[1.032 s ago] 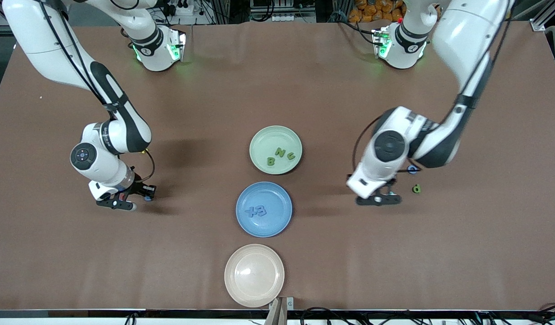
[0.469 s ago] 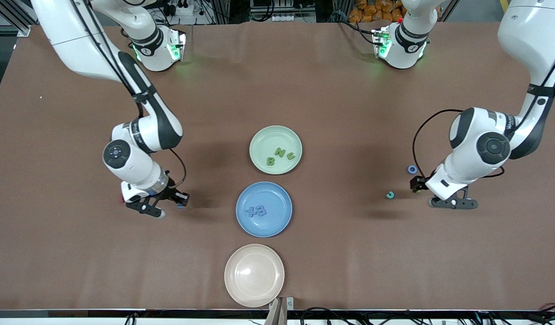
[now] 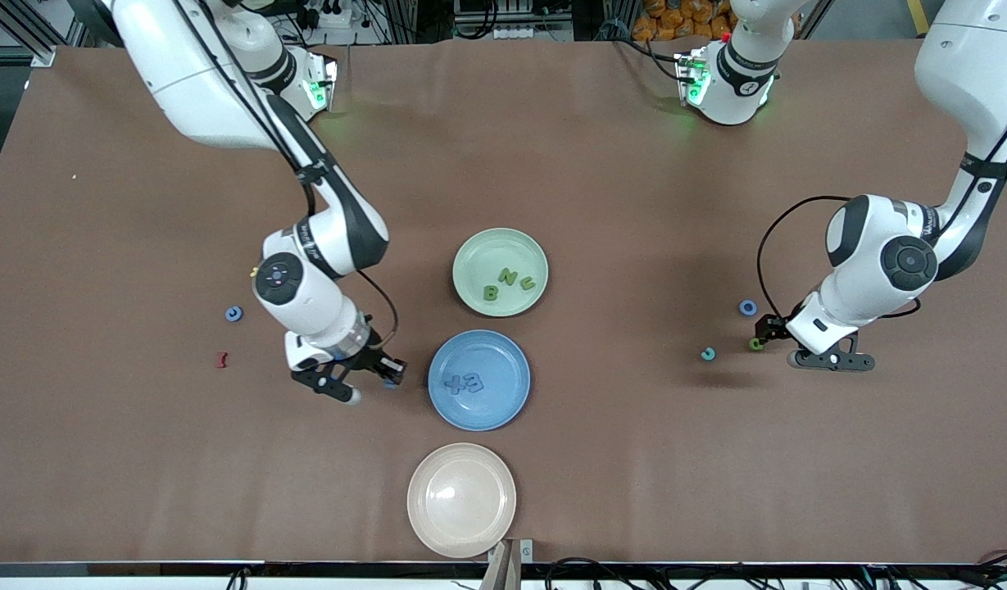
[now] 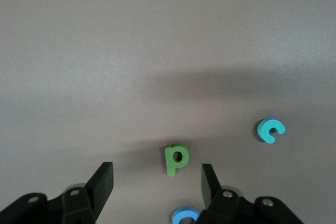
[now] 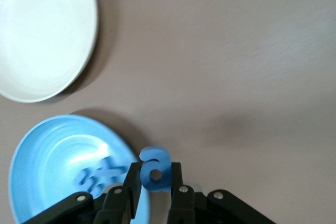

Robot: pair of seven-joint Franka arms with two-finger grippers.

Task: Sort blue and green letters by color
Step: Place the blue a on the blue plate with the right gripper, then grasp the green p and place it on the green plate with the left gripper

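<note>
My right gripper [image 3: 386, 375] is shut on a blue letter "a" [image 5: 154, 173], just beside the blue plate's [image 3: 496, 410] rim toward the right arm's end. Two blue letters [image 3: 464, 382] lie in that plate. The green plate [image 3: 477, 252] holds three green letters [image 3: 509, 282]. My left gripper [image 4: 157, 178] is open and empty, low over a green "p" [image 4: 175, 159] that lies just ahead of its fingertips. A blue round letter [image 3: 747, 307] and a teal "c" [image 3: 707, 354] lie beside the "p" [image 3: 755, 344]. Another blue letter [image 3: 234, 314] lies toward the right arm's end.
An empty beige plate [image 3: 461, 500] sits nearest the front camera, in line with the other two plates. A small dark red letter [image 3: 221, 359] and a small yellow letter [image 3: 253, 270] lie on the brown table near the loose blue letter.
My right gripper has carried the blue "a" from the right arm's end to the blue plate's edge. My left gripper swung out toward its own end and settled over the green "p".
</note>
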